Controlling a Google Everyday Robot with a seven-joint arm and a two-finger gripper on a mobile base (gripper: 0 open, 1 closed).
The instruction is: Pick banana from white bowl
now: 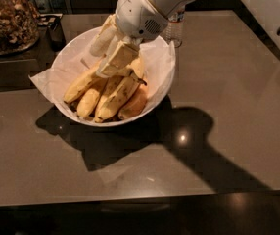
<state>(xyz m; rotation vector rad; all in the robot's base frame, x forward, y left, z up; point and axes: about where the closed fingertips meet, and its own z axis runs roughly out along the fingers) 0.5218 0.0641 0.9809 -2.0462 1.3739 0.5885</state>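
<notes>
The banana [83,85] lies in the left half of the white bowl [152,106], outermost of a row of bananas packed side by side on the crinkled paper [44,80] that lines it. Its long axis runs on a slant, from a low end near the bowl's left wall up and to the right toward the middle of the bowl. The end effector [111,62] is down inside the bowl at that upper right end, reaching in from the top right, so the body of the banana stretches away from it down and to the left. It sits right at or on the fruit there, but whether it actually touches cannot be told, and it is part open, not together or clamped on anything. Shorter bananas [115,99] lie just beside the banana on its right, and an orange-tinted fruit [136,104] sits at the right of the pile, so a grasp probably has to stay on the left side of the row to avoid catching a neighbour. The bowl stands on the grey bench [218,82], with a jar of nuts [8,21] behind it on the left and a clear bottle [175,31] just behind its far rim.
</notes>
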